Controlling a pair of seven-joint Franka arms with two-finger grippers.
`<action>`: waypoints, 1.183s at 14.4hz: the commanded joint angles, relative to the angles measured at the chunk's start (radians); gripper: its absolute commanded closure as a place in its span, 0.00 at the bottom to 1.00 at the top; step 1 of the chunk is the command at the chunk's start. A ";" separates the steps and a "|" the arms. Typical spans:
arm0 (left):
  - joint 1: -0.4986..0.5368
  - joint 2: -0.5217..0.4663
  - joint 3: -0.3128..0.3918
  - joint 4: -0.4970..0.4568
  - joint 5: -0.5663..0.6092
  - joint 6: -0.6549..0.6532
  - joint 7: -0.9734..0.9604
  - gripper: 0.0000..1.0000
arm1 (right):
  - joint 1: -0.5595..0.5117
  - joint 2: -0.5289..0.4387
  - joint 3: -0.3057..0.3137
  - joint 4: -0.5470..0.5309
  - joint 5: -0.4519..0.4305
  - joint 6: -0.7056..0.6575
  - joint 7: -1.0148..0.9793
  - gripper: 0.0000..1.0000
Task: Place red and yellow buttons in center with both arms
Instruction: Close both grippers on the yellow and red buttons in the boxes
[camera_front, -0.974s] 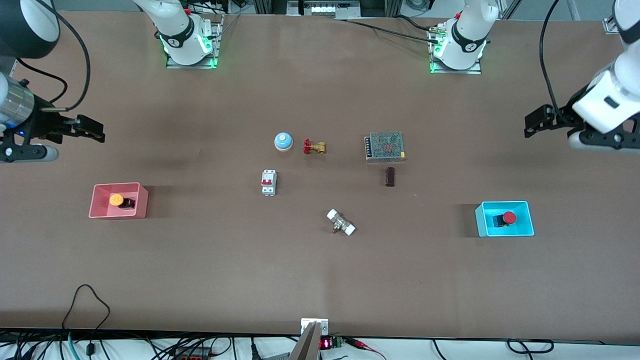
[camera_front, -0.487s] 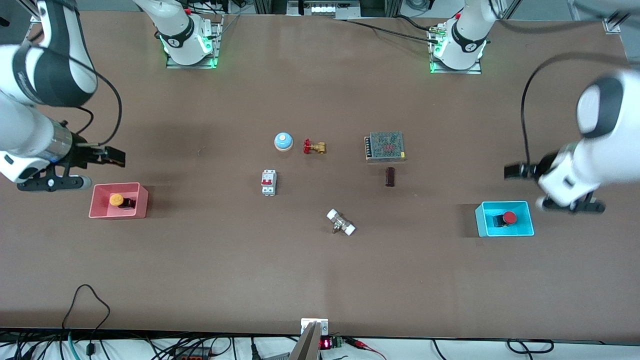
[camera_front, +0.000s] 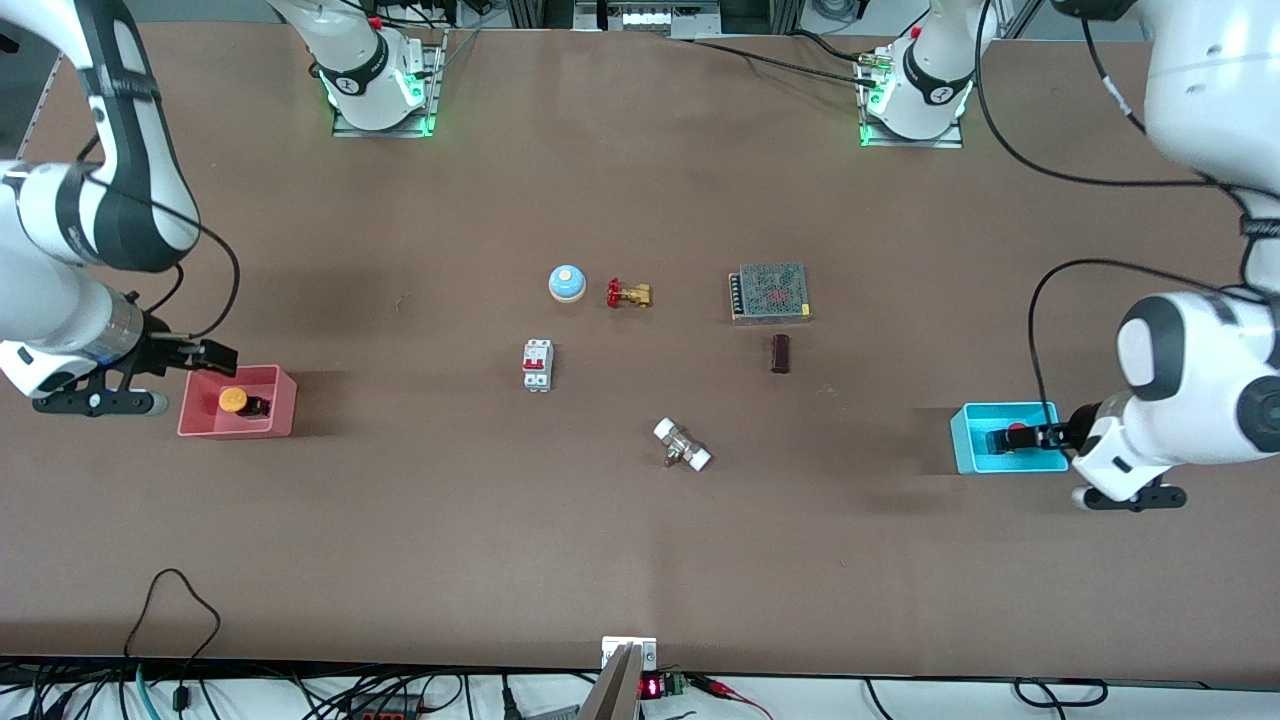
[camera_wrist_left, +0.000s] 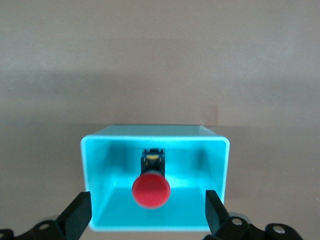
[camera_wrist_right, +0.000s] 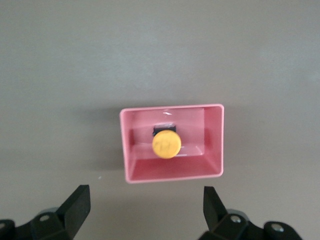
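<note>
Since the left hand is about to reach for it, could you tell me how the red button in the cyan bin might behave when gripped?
The red button stands upright in the cyan bin, cap up, so it may tip. The glossy cap looks slippery; the squarer black body probably grips better. It looks rigid and light. The left hand is open.

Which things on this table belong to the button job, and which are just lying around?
Job: red mushroom-cap button in cyan square bin; orange-yellow mushroom-cap button in pink square bin; left end effector; right end effector.

Lying about: blue-domed bell, brass valve, white circuit breaker, metal mesh box.
</note>
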 joint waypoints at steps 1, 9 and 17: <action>-0.007 -0.004 -0.002 -0.051 0.021 0.065 0.014 0.00 | -0.034 0.051 0.012 -0.001 -0.013 0.069 -0.010 0.00; -0.004 0.005 -0.002 -0.140 0.021 0.144 0.014 0.32 | -0.051 0.172 0.010 -0.010 -0.015 0.209 -0.032 0.00; 0.006 -0.027 0.001 -0.072 0.021 0.068 0.045 0.82 | -0.064 0.225 0.010 -0.030 -0.015 0.264 -0.087 0.00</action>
